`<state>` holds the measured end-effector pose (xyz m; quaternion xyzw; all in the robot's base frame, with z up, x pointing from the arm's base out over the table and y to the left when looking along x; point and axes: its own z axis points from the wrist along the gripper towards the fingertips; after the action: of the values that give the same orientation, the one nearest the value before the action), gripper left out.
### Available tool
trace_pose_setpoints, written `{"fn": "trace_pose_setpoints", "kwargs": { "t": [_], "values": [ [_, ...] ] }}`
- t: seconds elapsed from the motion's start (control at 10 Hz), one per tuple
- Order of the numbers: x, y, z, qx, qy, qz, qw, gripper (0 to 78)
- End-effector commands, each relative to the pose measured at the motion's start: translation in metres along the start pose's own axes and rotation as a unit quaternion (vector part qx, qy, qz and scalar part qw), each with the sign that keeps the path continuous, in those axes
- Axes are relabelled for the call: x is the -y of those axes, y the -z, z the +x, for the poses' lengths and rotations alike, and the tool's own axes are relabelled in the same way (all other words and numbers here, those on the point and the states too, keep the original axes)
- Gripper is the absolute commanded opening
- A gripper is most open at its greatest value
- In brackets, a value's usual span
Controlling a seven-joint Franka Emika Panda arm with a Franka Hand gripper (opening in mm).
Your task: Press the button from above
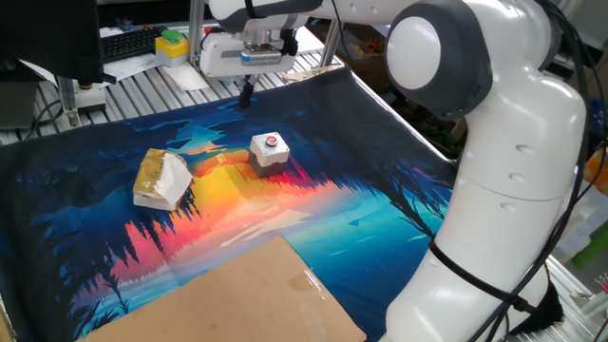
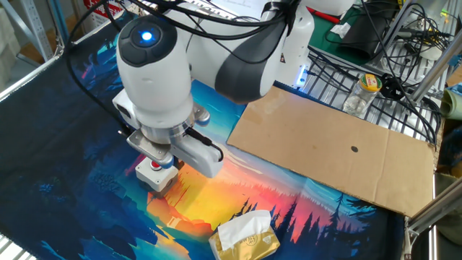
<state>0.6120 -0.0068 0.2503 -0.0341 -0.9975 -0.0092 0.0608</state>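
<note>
Spreading across the whole table, a dark printed cloth (image 1: 380,204) with a blue, orange and pink forest sunset, overhung by the big white Franka arm (image 1: 494,180) and partly covered at one side by a flat brown cardboard sheet (image 2: 332,148). Lying on the cloth well apart from the rest, a gold pack of tissues with a white tissue sticking out; near the cloth's middle, upright on the orange patch, the small round red push-button on its white cube base (image 1: 270,151). Hanging above the cloth beyond the button and clear of it, the white two-finger gripper (image 1: 245,95), fingers shut, hidden behind the wrist in the other fixed view.
</note>
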Motion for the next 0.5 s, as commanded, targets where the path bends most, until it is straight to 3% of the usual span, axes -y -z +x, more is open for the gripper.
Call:
{"fn": "trace_pose_setpoints", "kwargs": {
  "t": [0.1,0.2,0.3,0.5],
  "values": [
    [0.010,0.009,-0.003,0.008,-0.002,0.035,0.9993,0.0],
    [0.023,0.013,-0.006,0.006,0.009,0.032,0.9994,0.0],
    [0.048,0.018,-0.014,0.006,0.023,0.025,0.9994,0.0],
    [0.056,0.019,-0.017,0.005,0.025,0.026,0.9993,0.0]
  ]
}}
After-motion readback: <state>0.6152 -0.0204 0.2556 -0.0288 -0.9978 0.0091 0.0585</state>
